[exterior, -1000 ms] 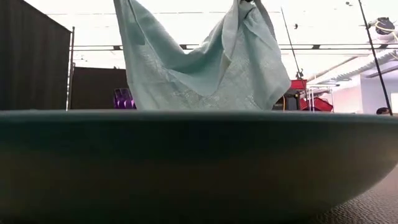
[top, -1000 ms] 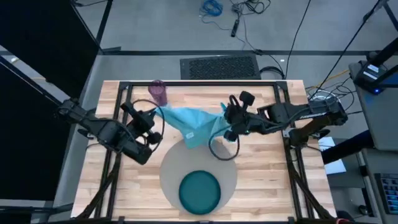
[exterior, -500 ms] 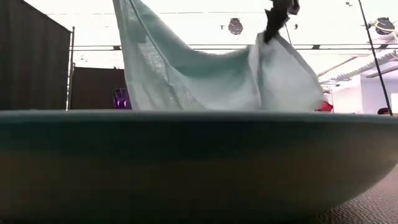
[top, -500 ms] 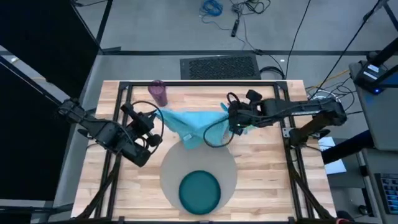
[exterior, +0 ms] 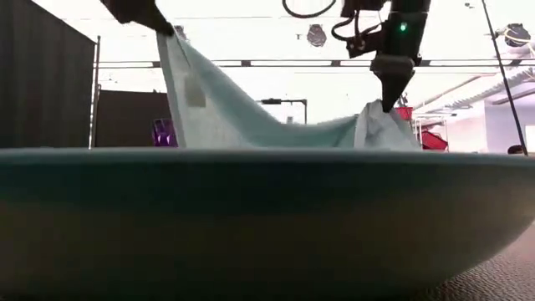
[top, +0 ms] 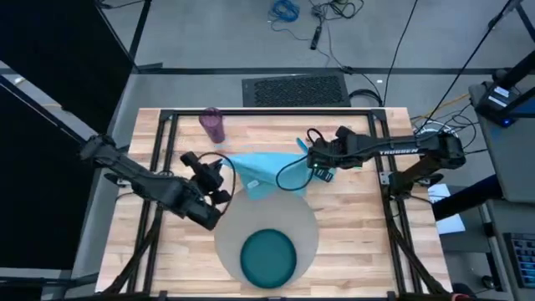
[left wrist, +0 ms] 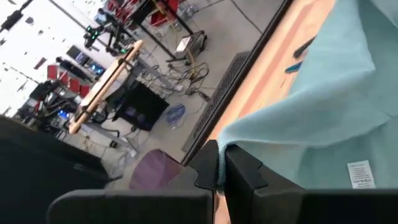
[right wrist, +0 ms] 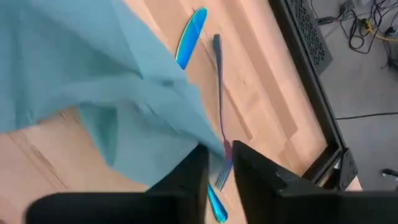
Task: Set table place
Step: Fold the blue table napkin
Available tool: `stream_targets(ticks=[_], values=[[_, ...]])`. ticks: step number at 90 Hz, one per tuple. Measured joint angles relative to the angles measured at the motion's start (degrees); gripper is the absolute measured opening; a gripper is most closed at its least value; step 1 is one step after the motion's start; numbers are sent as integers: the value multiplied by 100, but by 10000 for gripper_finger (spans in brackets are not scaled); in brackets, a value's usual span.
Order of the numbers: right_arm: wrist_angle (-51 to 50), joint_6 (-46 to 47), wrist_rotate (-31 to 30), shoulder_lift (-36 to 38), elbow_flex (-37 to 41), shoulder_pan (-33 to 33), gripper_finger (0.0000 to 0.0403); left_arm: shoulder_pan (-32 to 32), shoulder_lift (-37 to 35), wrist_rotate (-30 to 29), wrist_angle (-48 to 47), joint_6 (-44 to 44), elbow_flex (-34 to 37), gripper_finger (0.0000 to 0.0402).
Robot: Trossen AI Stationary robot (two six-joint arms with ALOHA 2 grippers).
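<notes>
Teal plate [top: 268, 257] (on mat [top: 238, 221]) holds nothing.

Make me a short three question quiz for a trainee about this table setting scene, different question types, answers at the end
1. True or false: the napkin lies flat on the teal plate.
2. What does each gripper pinch?
A. the napkin
B. the purple cup
C. the mat
3. Fill in: the cutlery lies on the ____.

Key:
1. False; it hangs between the left gripper and right gripper.
2. A
3. table
</notes>
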State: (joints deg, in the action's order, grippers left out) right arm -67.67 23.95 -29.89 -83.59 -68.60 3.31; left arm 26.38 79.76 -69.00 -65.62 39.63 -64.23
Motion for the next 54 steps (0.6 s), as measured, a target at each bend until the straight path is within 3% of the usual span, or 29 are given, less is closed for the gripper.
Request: stream_targets(ticks=[16, 26, 38, 54], values=[[54, -344, 90, 0, -379, -43, 162, -270, 122, 90, 1669, -1098, 529, 0], [716, -546, 796, 23, -679, -305, 193, -612, 195, 390, 2583, -1908, 766, 0], [1773, -812, 1489, 21, -450, -789, 204, -961, 230, 465, 3195, -2532, 1076, 0], [2783, -928, 1392, -2, 520, -796, 193, -1238, 230, 946, 4005, -3134, 1493, 0]])
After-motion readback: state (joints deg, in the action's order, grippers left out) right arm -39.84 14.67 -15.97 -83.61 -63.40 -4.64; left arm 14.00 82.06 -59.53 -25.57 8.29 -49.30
